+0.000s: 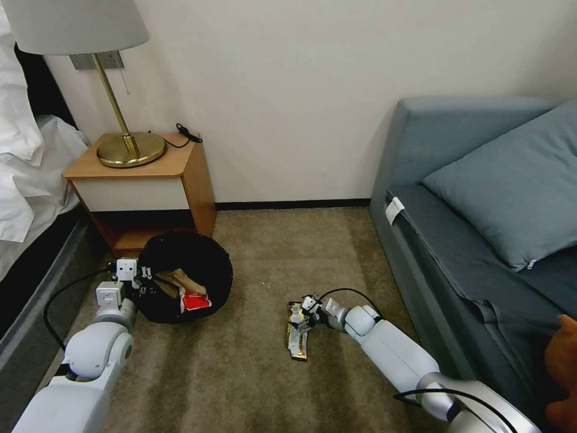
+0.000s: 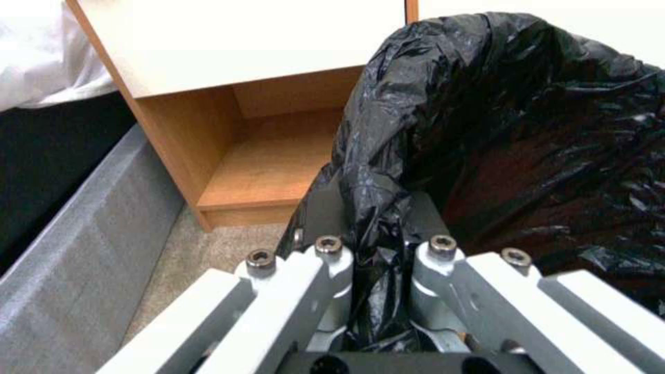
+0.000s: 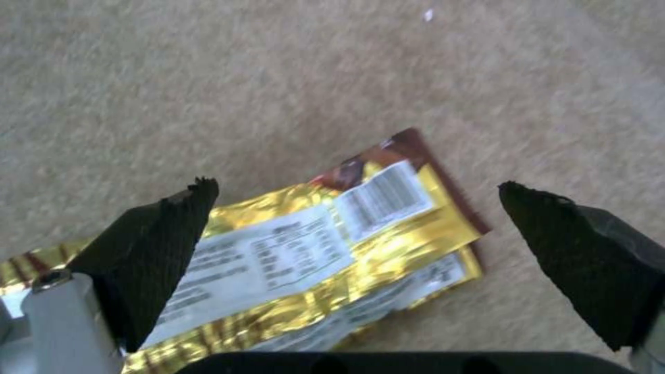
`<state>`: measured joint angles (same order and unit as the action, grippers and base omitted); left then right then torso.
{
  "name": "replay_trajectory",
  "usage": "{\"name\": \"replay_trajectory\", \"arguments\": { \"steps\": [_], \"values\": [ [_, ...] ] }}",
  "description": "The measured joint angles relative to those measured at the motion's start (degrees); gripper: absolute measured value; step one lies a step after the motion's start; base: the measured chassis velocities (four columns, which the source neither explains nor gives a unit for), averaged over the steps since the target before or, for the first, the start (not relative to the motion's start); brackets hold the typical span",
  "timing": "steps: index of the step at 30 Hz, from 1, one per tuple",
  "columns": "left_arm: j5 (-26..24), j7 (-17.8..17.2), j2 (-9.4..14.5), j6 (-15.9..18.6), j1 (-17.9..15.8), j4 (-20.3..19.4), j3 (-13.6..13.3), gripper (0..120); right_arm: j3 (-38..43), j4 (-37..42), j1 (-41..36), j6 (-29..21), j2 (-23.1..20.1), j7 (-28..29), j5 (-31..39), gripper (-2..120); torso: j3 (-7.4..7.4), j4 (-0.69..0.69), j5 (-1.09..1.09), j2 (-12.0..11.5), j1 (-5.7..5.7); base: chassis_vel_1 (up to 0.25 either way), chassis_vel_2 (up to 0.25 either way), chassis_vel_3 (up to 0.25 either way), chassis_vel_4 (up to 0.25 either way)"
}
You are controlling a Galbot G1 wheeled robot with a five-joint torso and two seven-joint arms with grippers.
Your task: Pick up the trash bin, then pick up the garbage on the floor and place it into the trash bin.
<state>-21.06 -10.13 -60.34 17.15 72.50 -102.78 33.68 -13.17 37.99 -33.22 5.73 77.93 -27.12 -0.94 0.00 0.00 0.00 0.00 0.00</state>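
From the head camera I see the bin (image 1: 183,278) held up off the carpet (image 1: 252,373), just in front of the nightstand (image 1: 144,180) and leaning its mouth toward me, so its axis is tilted rather than upright. Brown paper (image 1: 180,281) and a red packet (image 1: 195,299) lie inside it. My left pincer (image 1: 143,278) sits at the bin's rim on the side away from the sofa (image 1: 481,228). The wrapper (image 1: 297,332) lies flat on the carpet between bin and sofa, well apart from the bin, its long axis running roughly from me toward the wall. My right pincer (image 1: 306,317) is down at the wrapper's far half.

From the left wrist camera, the left pincer (image 2: 377,270) is clamped on the bin's (image 2: 527,135) rim: both fingers (image 2: 326,259) press a bunched fold of black liner between them. The nightstand's (image 2: 249,150) open shelf is just beyond the bin.

From the right wrist camera, the right pincer (image 3: 353,218) is spread wide, one black fingertip (image 3: 159,234) over the wrapper (image 3: 311,259) and the other out over bare carpet (image 3: 277,78) beyond its end. The wrapper's gold side with barcode faces up. I cannot tell whether the fingertips touch it.
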Motion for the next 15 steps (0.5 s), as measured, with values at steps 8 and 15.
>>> {"name": "replay_trajectory", "arguments": {
  "steps": [8, 15],
  "values": [
    [0.0, 0.4, 0.0, -0.5, 0.6, 0.0, 0.0, 5, 0.0, 0.0, -1.5, -0.4, 0.2, 0.0, -0.7, 100, 0.0, -0.01, 0.0, 0.0, 0.0, 0.0, 0.0, 0.0, 0.0],
    [0.0, 0.4, 0.0, -0.6, 0.8, -0.1, 0.1, 5, 0.2, 0.2, -1.8, -0.4, 0.0, -0.1, -1.2, 100, 0.0, 0.0, 0.0, 0.0, 0.0, 0.0, 0.0, 0.0, 0.0]
  ]
}}
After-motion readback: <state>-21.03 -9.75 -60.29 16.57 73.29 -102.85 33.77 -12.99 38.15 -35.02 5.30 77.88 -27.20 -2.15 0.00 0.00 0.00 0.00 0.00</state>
